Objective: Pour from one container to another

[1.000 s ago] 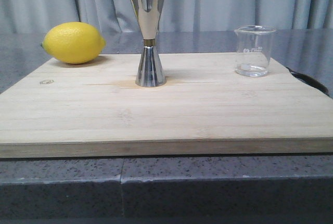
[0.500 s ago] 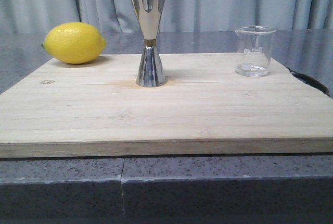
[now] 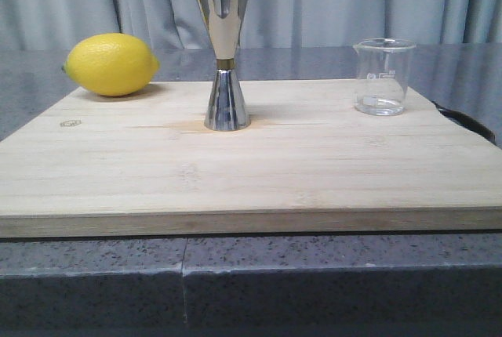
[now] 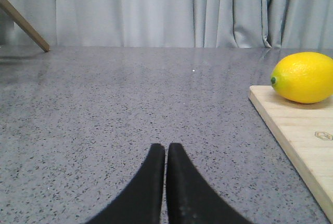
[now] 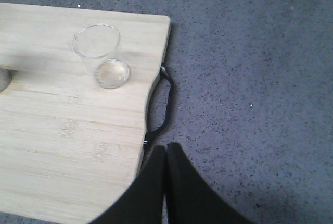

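Note:
The clear glass beaker (image 3: 383, 76) stands upright at the back right of the wooden board (image 3: 251, 172); the right wrist view shows the beaker (image 5: 102, 56) from above. The tall steel jigger (image 3: 224, 55) with its gold waist band stands upright near the board's middle back. Neither gripper shows in the front view. My left gripper (image 4: 165, 148) is shut and empty over the grey counter, left of the board. My right gripper (image 5: 166, 150) is shut and empty, above the board's right edge by its black handle (image 5: 162, 104), some way short of the beaker.
A yellow lemon (image 3: 111, 63) lies at the board's back left corner, also seen as the lemon (image 4: 303, 77) in the left wrist view. Grey speckled counter (image 4: 130, 109) surrounds the board. Grey curtains hang behind. A wooden leg (image 4: 23, 23) slants at the far left.
The front view shifts very slightly between frames; the jigger, beaker and lemon stay where they were on the board.

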Tool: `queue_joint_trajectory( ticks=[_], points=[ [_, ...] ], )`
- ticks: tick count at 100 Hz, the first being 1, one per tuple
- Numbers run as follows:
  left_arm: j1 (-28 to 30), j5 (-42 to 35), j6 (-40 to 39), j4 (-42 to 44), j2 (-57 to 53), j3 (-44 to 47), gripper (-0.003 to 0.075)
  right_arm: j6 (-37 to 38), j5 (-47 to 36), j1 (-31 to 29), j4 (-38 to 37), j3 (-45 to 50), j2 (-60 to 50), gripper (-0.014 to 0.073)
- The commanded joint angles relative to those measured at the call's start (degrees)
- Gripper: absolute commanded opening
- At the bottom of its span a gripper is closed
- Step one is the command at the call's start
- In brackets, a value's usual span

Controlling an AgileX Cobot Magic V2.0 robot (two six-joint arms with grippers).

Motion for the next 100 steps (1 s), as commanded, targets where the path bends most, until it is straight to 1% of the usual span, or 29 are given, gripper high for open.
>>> queue_joint_trajectory(
  ticks=[1, 57, 64, 73, 79, 100],
  points=[
    [0.22, -4.84, -0.17, -0.53, -1.45, 0.23, -0.0019, -0.53, -3.85, -0.03, -0.88, -2.03, -0.17, -0.0071],
    [0.22, -4.84, -0.17, -0.53, -1.45, 0.23, -0.0019, -0.53, -3.85, -0.03, -0.88, -1.91, -0.17, -0.0071],
    [0.22, -4.84, -0.17, -0.53, -1.45, 0.23, -0.0019, -0.53, -4.25, -0.68, -1.22, -1.32, -1.58, -0.0071],
    [0.22, -4.84, -0.17, -0.53, -1.45, 0.23, -0.0019, -0.53, -7.76, -2.93, -3.06, 0.97, -4.58, -0.0071],
    [0.12, -4.84, -0.17, -0.53, -1.45, 0.23, -0.0019, -0.53, -11.9, -5.28, -3.19, 3.28, -7.57, -0.0071],
    [0.12, -4.84, -0.17, -0.53, -1.45, 0.23, -0.0019, -0.53, -27.51, -12.93, -2.7, 16.62, -20.32, -0.0071]
  ],
)
